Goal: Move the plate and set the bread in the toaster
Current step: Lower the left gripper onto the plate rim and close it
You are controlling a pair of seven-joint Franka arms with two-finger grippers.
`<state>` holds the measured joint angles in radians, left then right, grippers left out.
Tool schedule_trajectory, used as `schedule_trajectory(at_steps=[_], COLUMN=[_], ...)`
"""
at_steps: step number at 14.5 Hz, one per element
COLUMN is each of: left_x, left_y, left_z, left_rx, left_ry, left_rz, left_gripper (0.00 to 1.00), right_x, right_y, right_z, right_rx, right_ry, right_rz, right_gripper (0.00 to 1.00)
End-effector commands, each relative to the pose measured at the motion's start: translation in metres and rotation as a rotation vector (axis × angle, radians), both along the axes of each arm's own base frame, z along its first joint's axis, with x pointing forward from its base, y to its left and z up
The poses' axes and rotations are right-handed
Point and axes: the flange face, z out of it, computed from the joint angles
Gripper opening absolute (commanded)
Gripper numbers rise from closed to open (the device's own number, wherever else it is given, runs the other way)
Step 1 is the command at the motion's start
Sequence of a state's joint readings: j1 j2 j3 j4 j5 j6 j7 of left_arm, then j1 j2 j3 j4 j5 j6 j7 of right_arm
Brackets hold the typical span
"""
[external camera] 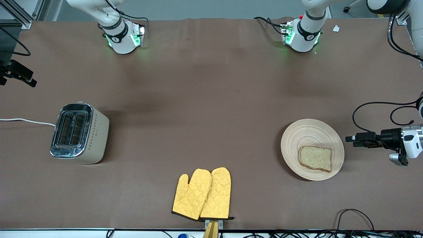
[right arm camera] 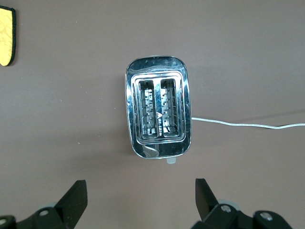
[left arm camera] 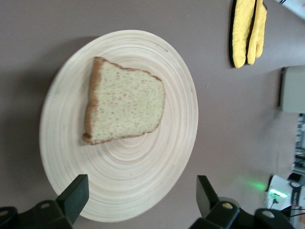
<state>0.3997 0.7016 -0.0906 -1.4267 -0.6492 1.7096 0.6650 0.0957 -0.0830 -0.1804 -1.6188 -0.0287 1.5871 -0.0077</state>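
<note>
Just a pair of yellow quilted oven mitts (external camera: 202,193) lying flat side by side on the brown tabletop (external camera: 211,99), close to the front camera's edge, roughly midway along it.

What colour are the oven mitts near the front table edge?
Yellow, quilted in a diamond pattern, with dark trim: the oven mitts show best in the front view.

You have the speckled bread (external camera: 315,158) lying flat on the ringed beige plate (external camera: 312,132) at frame right, the chrome-topped toaster (external camera: 79,133) upright at frame left.
</note>
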Motion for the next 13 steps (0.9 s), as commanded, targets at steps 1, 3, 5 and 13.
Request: schedule_trajectory(at_steps=[1,3,5,13], left_x=[0.0,-0.003,0.0,0.0], left_y=[0.019,0.032,0.021,0.028], left_z=[-0.024,-0.047,-0.063,-0.1], left_rx=[-0.062,-0.083,-0.155,-0.138], left_ry=[-0.035,-0.024,-0.013,0.014], left_rz=[0.007,0.057,0.107,0.192], left_gripper=[0.99,0.95,0.86,0.77], right_x=[-0.002,-0.002,-0.002,-0.002], right_y=[-0.002,-0.002,-0.001,-0.001], right_z=[0.005,0.004,0.005,0.004], right_rx=[0.004,0.005,0.004,0.005], right_ry=[-0.015,-0.01,-0.012,-0.01], right_rz=[0.007,0.008,0.01,0.01], right_gripper=[1.0,1.0,1.0,1.0])
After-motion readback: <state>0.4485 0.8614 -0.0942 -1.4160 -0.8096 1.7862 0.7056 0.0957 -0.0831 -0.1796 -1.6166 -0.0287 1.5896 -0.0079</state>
